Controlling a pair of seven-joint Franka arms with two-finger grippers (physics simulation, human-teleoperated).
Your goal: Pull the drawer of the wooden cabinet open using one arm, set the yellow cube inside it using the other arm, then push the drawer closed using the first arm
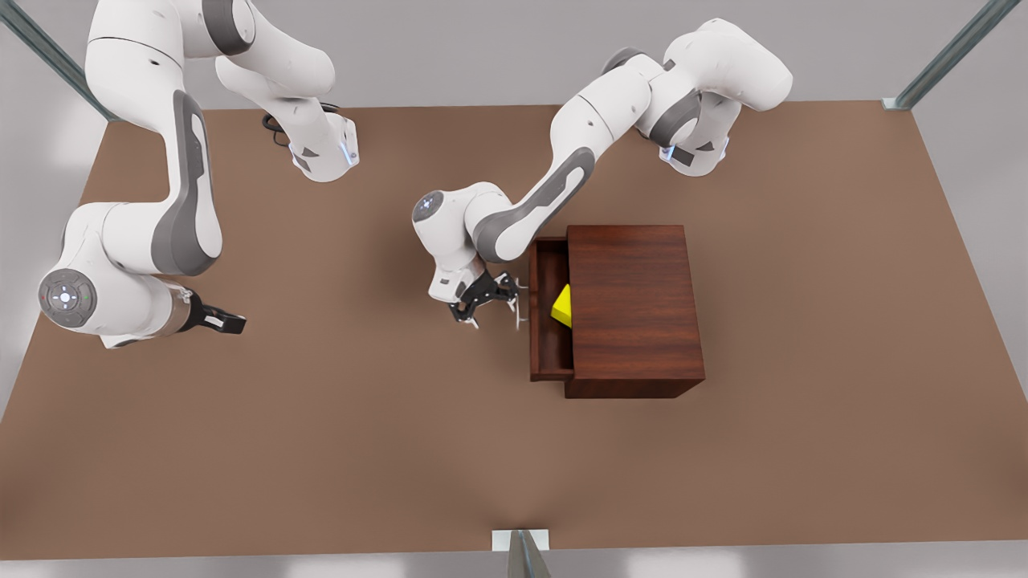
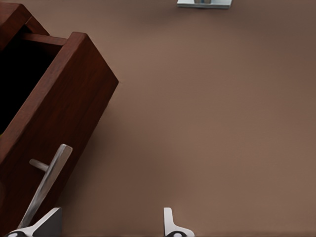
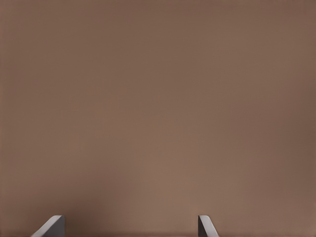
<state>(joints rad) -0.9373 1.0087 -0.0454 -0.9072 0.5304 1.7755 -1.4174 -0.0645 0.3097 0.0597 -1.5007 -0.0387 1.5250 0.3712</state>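
Note:
The wooden cabinet (image 1: 634, 309) stands on the brown table toward the front view's right. Its drawer (image 1: 546, 345) is pulled out toward the front view's left. Inside it lies the yellow cube (image 1: 563, 307), tilted and partly hidden under the cabinet top. My left gripper (image 1: 494, 305) is open just in front of the drawer's silver bar handle (image 2: 47, 182). One fingertip (image 2: 49, 219) sits by the handle's end, and nothing is between the fingers. In the left wrist view the drawer front (image 2: 59, 123) fills one side beside the left gripper (image 2: 108, 224). My right gripper (image 1: 233, 323) waits open at the front view's far left, over bare table (image 3: 158, 98).
A metal bracket (image 1: 520, 539) sits at the table's near edge, also seen as the bracket (image 2: 204, 3). Slanted frame posts (image 1: 948, 56) stand at the far corners. Both arm bases are mounted along the far edge of the table.

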